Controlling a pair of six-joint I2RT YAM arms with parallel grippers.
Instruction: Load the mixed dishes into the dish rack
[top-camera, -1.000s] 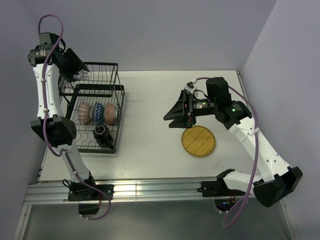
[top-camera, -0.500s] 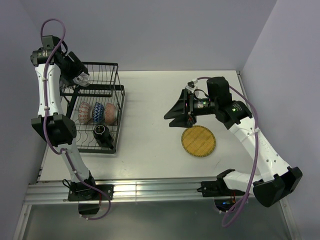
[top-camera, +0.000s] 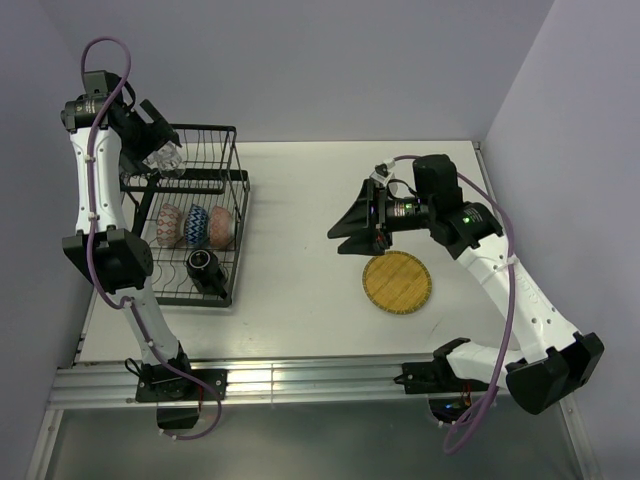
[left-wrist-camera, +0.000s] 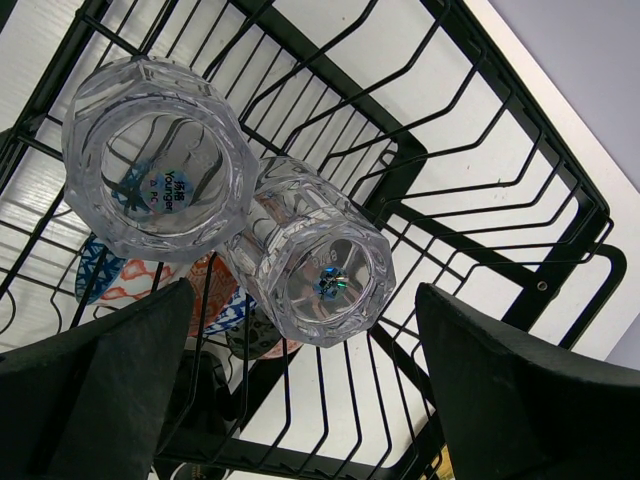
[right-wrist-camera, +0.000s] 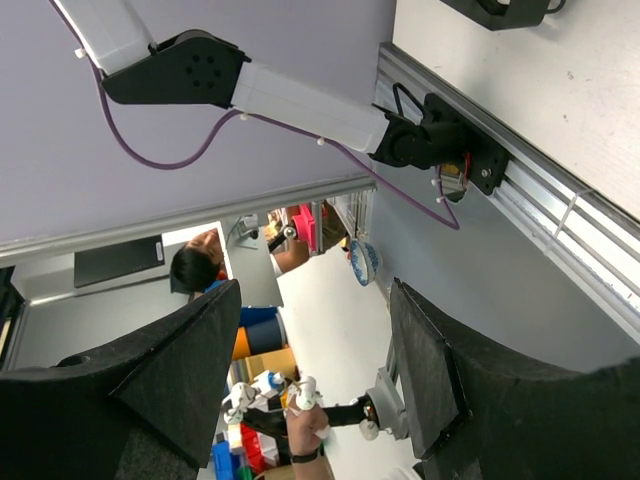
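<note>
Where lilac walls (top-camera: 300, 60) enclose the white table (top-camera: 300, 310), the left gripper (left-wrist-camera: 305, 290) gapes over two clear faceted glasses (left-wrist-camera: 312, 268) in the upper-left black wire rack (top-camera: 205, 129); the right gripper (top-camera: 345, 232) gapes near the round yellow plate (top-camera: 397, 282).

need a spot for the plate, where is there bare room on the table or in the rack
Free: table between dish rack and yellow plate; upper basket right of the glasses; rack floor left of the mug. Crowded: the row of bowls.
</note>
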